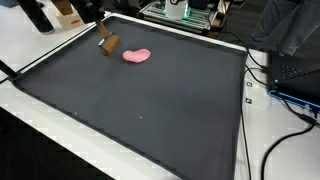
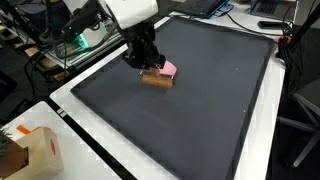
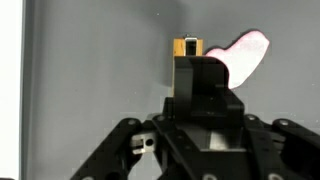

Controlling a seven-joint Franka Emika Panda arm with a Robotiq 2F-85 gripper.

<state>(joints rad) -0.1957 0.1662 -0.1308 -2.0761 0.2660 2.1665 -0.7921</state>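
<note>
A small brown wooden roller with a handle is held up over the black mat, with a pink soft object lying near it on the mat. My gripper holds the roller by its handle. In the wrist view the fingers form one dark mass with no gap to be seen. The roller shows just past the tips and the pink object to its right. Where the tips touch the handle is hidden. In an exterior view the roller hangs left of the pink object.
The mat covers most of a white table. Cables and electronics line one side. A cardboard box stands off the mat at a corner, and a metal frame stands behind the far edge.
</note>
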